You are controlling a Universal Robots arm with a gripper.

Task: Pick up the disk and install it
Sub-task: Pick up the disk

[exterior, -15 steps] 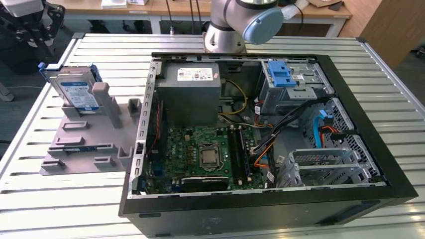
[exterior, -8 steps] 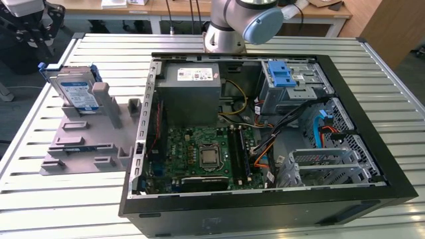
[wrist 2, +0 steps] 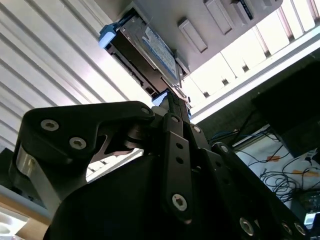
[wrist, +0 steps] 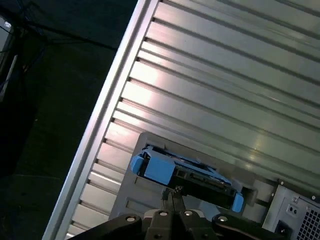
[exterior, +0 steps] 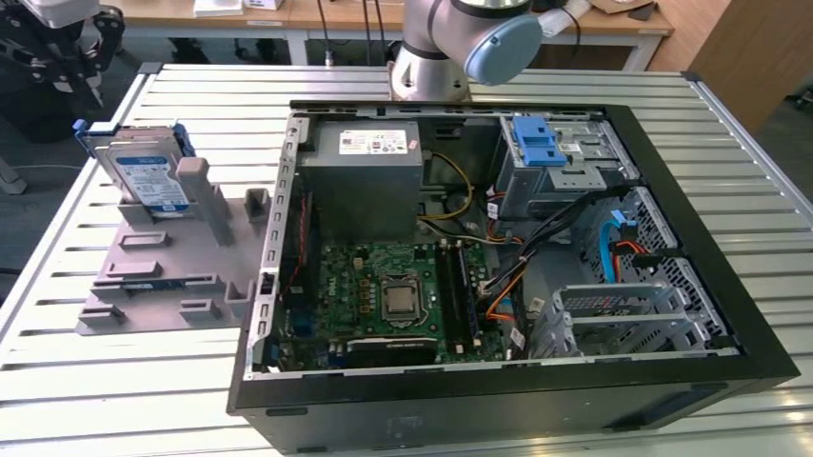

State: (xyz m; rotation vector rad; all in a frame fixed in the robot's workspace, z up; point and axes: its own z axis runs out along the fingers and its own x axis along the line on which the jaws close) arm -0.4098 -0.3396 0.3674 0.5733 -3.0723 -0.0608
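The disk [exterior: 147, 176] stands on edge in a grey holder [exterior: 152, 276] at the exterior view's left, silver with a blue-and-white label and a blue frame. Both wrist views show the disk [wrist: 190, 172] [wrist 2: 150, 47] beyond my fingertips, with a gap between us. My gripper [wrist: 172, 192] [wrist 2: 172, 97] points toward the disk's upper edge. Its black fingers are pressed together with nothing between them.
An open computer case [exterior: 508, 390] lies on the slatted metal table [exterior: 102, 400], to the exterior view's right of the holder. Inside are a grey power-supply box [exterior: 368, 167], a green motherboard [exterior: 394, 295] and a silver drive cage [exterior: 559, 176] with a blue latch [exterior: 539, 143]. The arm's base [exterior: 439, 67] stands behind the case.
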